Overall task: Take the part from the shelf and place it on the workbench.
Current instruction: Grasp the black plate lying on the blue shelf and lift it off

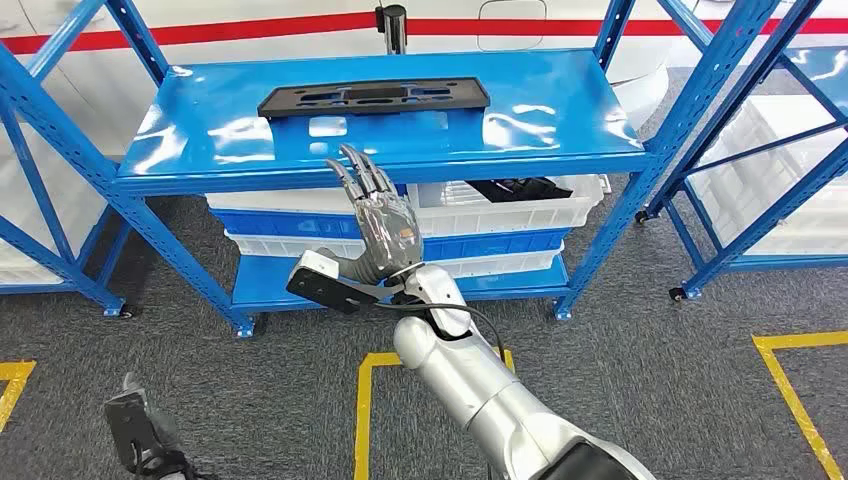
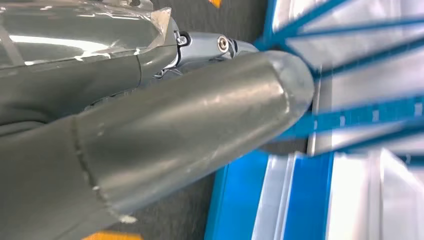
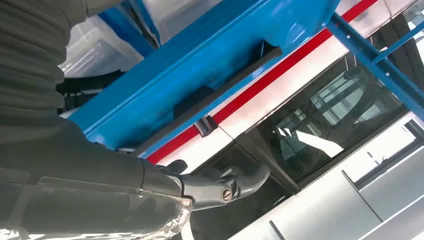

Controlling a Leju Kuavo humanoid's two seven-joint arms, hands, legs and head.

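One black plastic part (image 1: 374, 98) lay flat on the top deck of the blue shelf (image 1: 200, 140), a long slotted plate with its long axis running side to side across the robot's view, set toward the back half of the deck. Nothing touched it. Right hand (image 1: 378, 222) was raised in front of the shelf, palm roughly upright, fingers (image 1: 362, 175) extended and slightly apart, holding nothing, tips about level with the shelf's front edge and near it. Part lay beyond and above those fingertips, farther back on the deck, roughly straight ahead of the hand. In the right wrist view the part (image 3: 220, 85) showed as a dark strip along the deck edge, apart from the hand (image 3: 215, 185). Left hand (image 1: 135, 425) hung low near the floor, well apart from the shelf; finger state could not be told from the head view, and the left wrist view gave a close grey thumb (image 2: 175, 135) with blurred blue shelf frame and white crates beside it. Right hand was clearly the nearer. Judged step: the reach, grasp not yet made; hand would need to go up and forward over the edge. Below, white crates (image 1: 500, 215) sat on the lower deck, one with dark items inside. Yellow floor tape (image 1: 365, 400) marked the grey carpet.
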